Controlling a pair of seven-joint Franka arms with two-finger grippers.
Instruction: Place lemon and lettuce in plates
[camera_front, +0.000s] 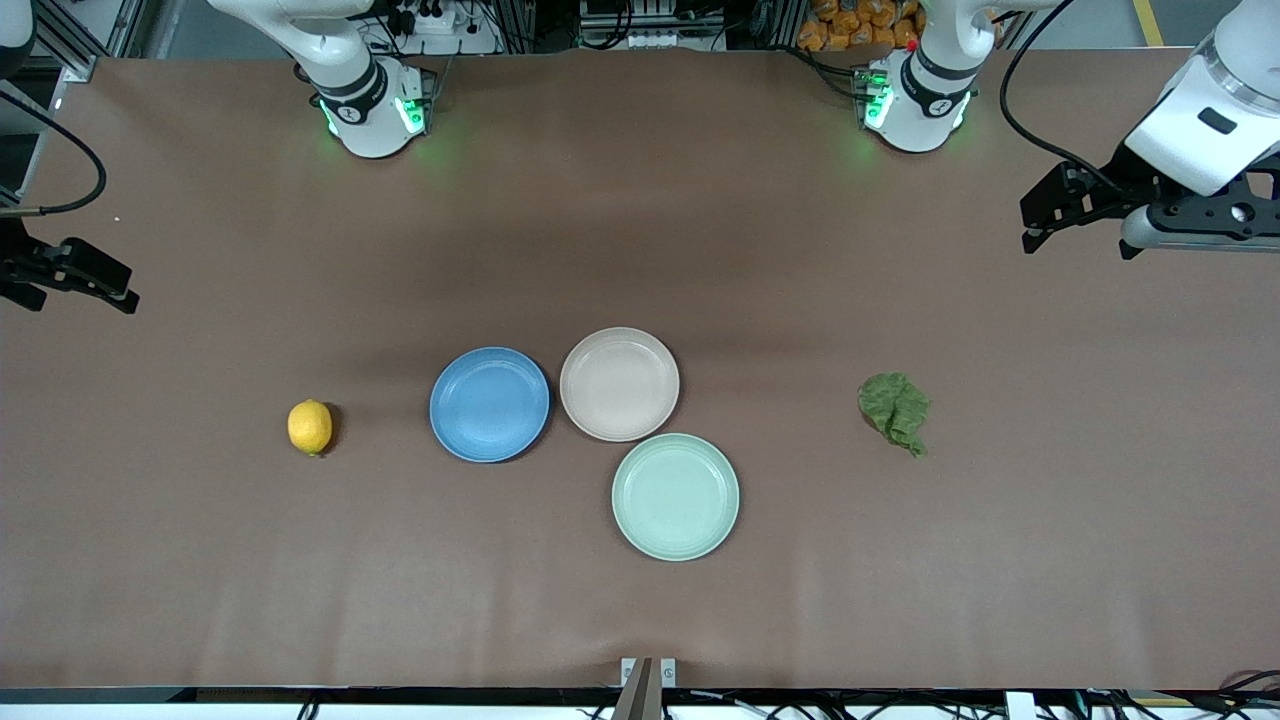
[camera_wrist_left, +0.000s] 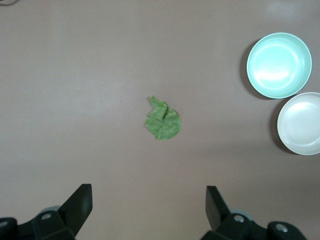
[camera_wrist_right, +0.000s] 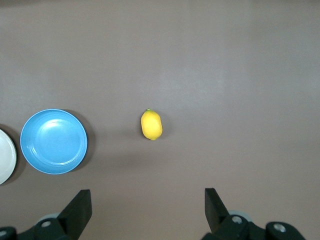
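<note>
Brown matting covers the desk (camera_front: 640, 200) from end to end, with faint creases and no markings. The lemon (camera_front: 310, 427) lies bare on it toward the right arm's end, well apart from the blue plate (camera_front: 489, 404). The lettuce (camera_front: 896, 410) lies toward the left arm's end, well apart from the beige-pink plate (camera_front: 619, 383). The two plates sit just beside each other at mid-desk; the mint-green plate (camera_front: 675, 496) sits nearer the front camera, close against the beige-pink one. All three plates hold nothing.

The right gripper (camera_front: 70, 275) hangs at the desk's edge, cut off by the front view's border; its jaws stand wide, and in the right wrist view the lemon lies ahead of them, centred between the two tips, with the blue plate off to one side. The left gripper (camera_front: 1075, 205) hangs over the other end, its arm partly out of frame; its jaws also stand wide, with the lettuce ahead and centred between the tips.

Along the top of the front view, cables, aluminium framing and an orange heap of unclear make show past both bases.
</note>
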